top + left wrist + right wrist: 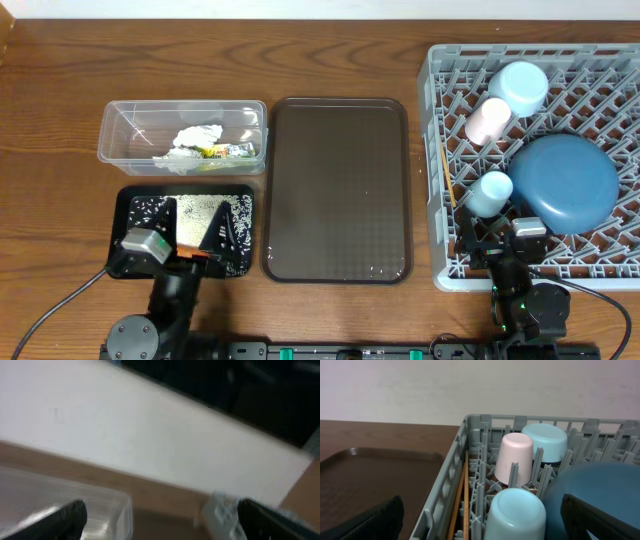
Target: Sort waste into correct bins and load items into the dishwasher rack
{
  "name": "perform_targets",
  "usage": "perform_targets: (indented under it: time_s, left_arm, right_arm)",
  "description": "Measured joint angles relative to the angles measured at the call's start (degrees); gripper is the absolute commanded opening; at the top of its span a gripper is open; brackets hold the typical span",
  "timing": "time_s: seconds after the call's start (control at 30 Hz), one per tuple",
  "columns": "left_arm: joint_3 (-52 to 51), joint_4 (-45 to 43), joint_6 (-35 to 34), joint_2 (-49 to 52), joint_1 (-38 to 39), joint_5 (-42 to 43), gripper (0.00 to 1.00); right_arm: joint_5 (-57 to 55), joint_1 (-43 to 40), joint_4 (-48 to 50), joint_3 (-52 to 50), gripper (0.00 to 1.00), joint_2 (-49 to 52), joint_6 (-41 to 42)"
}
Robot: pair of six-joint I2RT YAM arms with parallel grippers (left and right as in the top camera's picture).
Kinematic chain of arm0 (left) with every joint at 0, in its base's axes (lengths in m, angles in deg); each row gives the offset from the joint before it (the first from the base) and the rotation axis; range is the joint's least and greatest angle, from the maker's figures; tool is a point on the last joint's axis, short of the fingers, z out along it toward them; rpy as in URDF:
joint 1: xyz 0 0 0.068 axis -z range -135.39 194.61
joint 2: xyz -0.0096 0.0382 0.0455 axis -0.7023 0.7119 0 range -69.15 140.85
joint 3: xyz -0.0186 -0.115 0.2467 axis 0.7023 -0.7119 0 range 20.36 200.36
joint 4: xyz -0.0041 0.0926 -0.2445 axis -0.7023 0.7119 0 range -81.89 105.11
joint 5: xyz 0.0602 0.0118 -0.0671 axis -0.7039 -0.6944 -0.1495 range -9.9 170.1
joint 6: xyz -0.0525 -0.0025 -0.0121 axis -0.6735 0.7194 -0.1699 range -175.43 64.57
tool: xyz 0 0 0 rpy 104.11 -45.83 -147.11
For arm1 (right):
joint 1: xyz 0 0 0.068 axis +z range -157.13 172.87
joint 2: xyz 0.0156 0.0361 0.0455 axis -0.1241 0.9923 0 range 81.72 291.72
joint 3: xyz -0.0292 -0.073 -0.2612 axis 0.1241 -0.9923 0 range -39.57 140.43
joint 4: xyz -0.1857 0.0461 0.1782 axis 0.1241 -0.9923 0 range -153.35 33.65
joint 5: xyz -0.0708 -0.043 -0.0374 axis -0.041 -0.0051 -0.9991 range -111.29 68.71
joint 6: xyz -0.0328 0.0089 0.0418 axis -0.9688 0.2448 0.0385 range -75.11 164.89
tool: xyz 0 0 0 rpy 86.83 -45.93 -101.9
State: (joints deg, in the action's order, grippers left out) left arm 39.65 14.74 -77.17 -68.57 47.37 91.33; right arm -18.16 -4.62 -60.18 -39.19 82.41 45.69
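- Overhead: found the crumpled white paper napkin (197, 137) and the small yellow-green snack wrapper (225, 151) inside the clear plastic rectangular tub (110, 140). Found the loose white rice grains (200, 212) in the shallow black rectangular tray (135, 205). Found the large round blue bowl (565, 182), small pink cup (487, 120), small light-blue cup (490, 190), pale-blue bowl (518, 85) and thin wooden chopsticks (448, 175) in the large square grey plastic dishwasher rack (440, 150). Judged the job close to done.
- Same view: caught the left arm (150, 250) hanging over the black tray's near edge. Risked shoving that tray and spilling rice onto the wooden worktop (60, 80) through any low swing.
- Left wrist: badly blurred, yet showed the left jaws spread wide and empty, with the tub's rim just below. Risked hooking that rim if lowered blind.
- Right wrist: showed the right jaws wide and empty, just short of the mouth-down light-blue cup and the chopsticks. Risked toppling the cup or jarring the large bowl by reaching in carelessly.
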Motion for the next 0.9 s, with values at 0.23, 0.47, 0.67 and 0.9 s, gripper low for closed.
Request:
perform_targets:
  time_s: [0.23, 0.47, 0.67, 0.9]
  left_arm:
    - [-5.84, -12.76, -1.88, 0.0, 0.0, -0.02, 0.98]
    - [-9.79, -14.75, -2.32, 0.0, 0.0, -0.02, 0.98]
    - [-14.08, -16.15, -2.34, 0.0, 0.0, -0.02, 0.98]
    - [-16.26, -16.31, -2.47, 0.0, 0.0, -0.02, 0.98]
  right_arm:
    - [0.0, 0.0, 0.0, 0.0, 0.99, 0.0, 0.0]
    - [0.0, 0.0, 0.02, 0.0, 0.99, 0.0, 0.0]
    - [0.0, 0.0, 0.0, 0.0, 0.99, 0.0, 0.0]
    - [0.0, 0.0, 0.0, 0.0, 0.99, 0.0, 0.0]
